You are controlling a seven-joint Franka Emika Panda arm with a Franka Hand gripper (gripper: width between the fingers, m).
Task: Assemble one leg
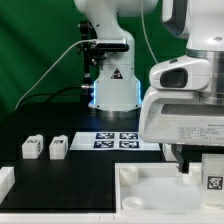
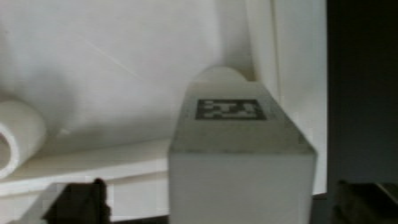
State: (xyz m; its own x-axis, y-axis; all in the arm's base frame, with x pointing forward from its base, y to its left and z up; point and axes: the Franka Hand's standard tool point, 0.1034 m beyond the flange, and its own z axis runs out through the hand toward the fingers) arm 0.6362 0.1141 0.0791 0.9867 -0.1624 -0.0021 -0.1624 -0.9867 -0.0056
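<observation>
My gripper (image 1: 205,165) is low over the right part of the large white board (image 1: 150,195) in the exterior view. A white leg (image 1: 213,176) with a square tag stands upright between its fingers. In the wrist view this leg (image 2: 240,150) fills the middle, tag toward the camera. A dark finger (image 2: 80,200) shows on one side and another on the other side, each with a strip of light between it and the leg. The gripper (image 2: 222,208) is open around the leg. Whether the leg's lower end sits in the board is hidden.
Two more legs (image 1: 32,148) (image 1: 58,148) lie on the black table at the exterior view's left. The marker board (image 1: 115,140) lies to the right of them, before the arm's base (image 1: 112,90). A white part (image 1: 5,180) shows at the left edge. A round white socket (image 2: 18,130) shows beside the leg.
</observation>
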